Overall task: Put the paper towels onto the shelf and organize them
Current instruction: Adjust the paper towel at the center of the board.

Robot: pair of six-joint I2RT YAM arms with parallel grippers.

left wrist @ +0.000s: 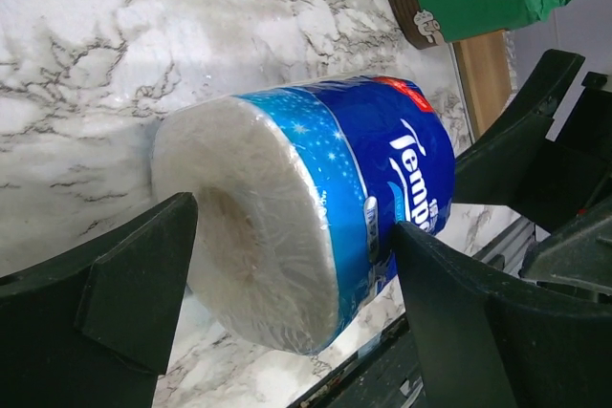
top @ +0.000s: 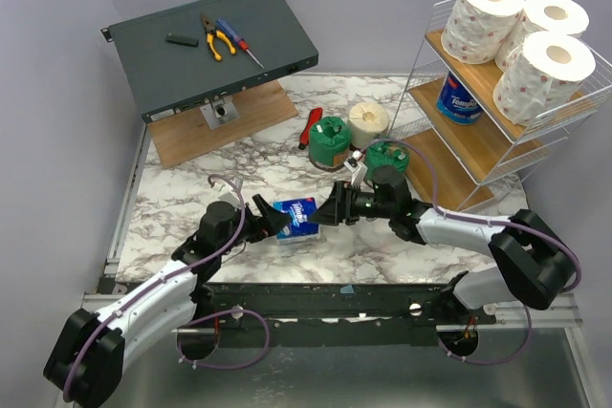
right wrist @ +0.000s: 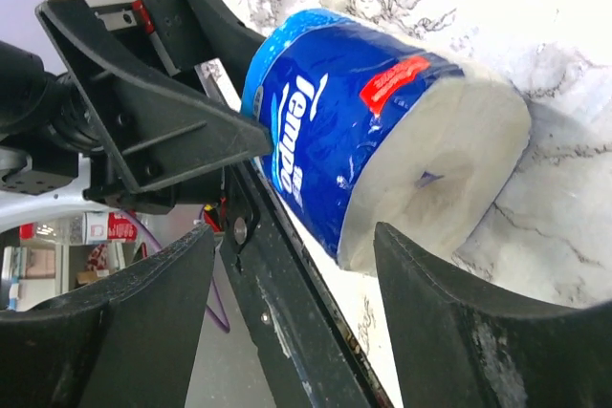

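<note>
A blue-wrapped paper towel roll (top: 296,219) lies near the table's front edge between my two grippers. My left gripper (left wrist: 295,222) is shut on it, one finger on its white end face (left wrist: 239,226) and the other on the blue wrap. My right gripper (right wrist: 295,234) stands open at the roll (right wrist: 382,131), fingertips beside its other end. The shelf (top: 475,145) at the right holds three white pink-specked rolls (top: 545,69) on top and a blue roll (top: 459,97) on the middle tier. Two green rolls (top: 330,140) and a cream roll (top: 368,123) stand on the table.
A dark grey metal box (top: 277,21) at the back left carries pliers (top: 218,38) and a screwdriver, and rests on a wooden board (top: 182,140). A red-handled tool (top: 311,126) lies beside the green rolls. The table's front rail (top: 316,298) runs just in front of the grippers.
</note>
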